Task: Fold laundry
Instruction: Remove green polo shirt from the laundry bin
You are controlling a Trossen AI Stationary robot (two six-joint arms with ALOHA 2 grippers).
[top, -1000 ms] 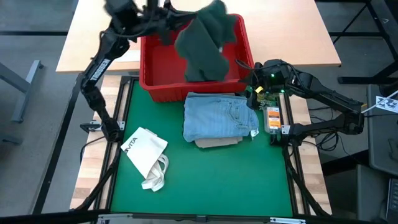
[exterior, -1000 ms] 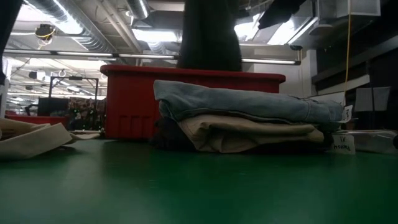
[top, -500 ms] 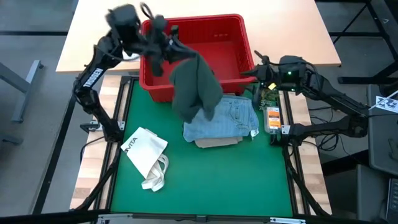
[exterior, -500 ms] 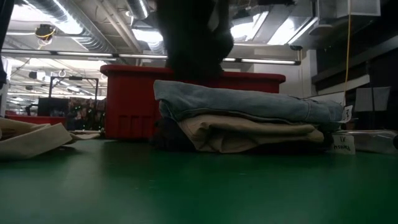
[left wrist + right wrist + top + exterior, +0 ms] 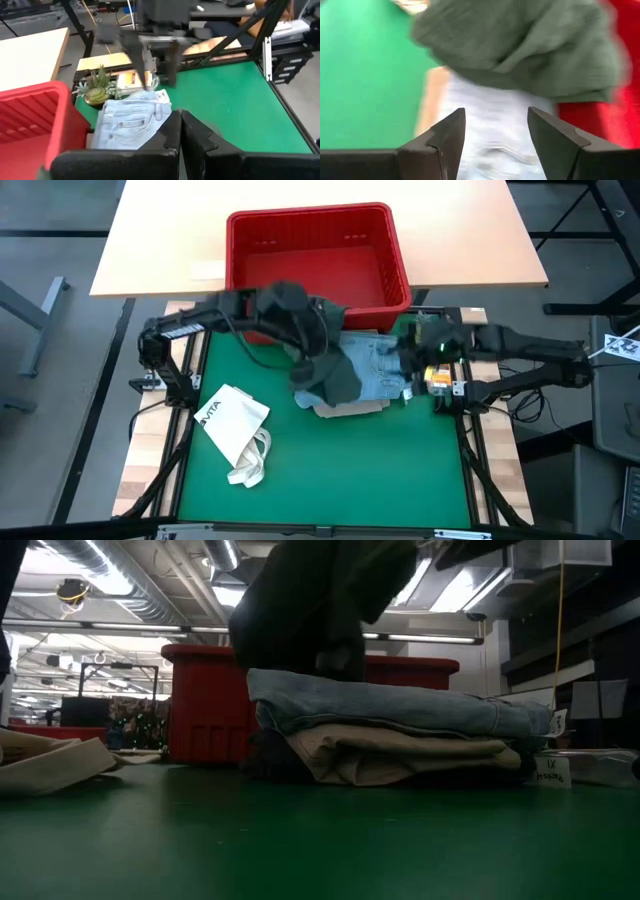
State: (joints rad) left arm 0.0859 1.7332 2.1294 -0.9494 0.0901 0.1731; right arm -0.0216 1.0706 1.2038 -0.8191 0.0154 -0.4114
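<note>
While both claws work over the folded stack:
Left claw: clenched on the dark green-grey garment, above the stack's left end.
Right claw: fingers spread wide, empty, at the stack's right edge.
Dark green-grey garment: bunched, limp, draping onto the light blue jeans.
Stack: light blue jeans folded on a beige piece, on the green mat.
Red bin: just behind the stack.
White tote bag: apart, left.

One red bin, one tote bag, perhaps four garments.
</note>
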